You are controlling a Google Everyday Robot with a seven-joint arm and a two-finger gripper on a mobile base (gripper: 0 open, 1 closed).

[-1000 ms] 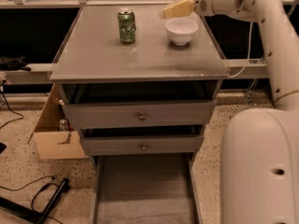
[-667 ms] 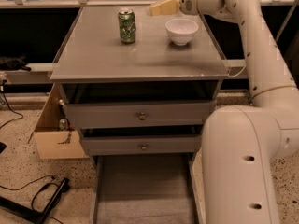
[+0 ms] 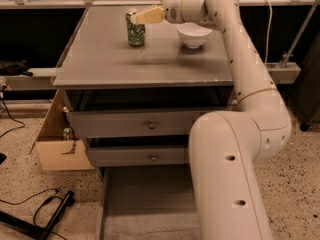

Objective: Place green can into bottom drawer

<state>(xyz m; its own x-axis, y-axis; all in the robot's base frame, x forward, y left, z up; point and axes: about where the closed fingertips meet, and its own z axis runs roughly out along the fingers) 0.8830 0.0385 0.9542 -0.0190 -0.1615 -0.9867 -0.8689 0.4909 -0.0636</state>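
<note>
Upper left of the frame: the green can (image 3: 135, 34) stands upright on the grey cabinet top (image 3: 125, 66), left of a white bowl (image 3: 194, 34). The gripper (image 3: 136, 18) reaches in from the right at the level of the can's rim, its tan tip overlapping the can's top; whether it is spread or closed cannot be told. At bottom centre, the bottom drawer (image 3: 145, 204) stands pulled out.

hand (image 3: 136, 17) at can (image 3: 135, 33) top, bowl (image 3: 194, 35) right, drawer (image 3: 145, 204) below
</note>
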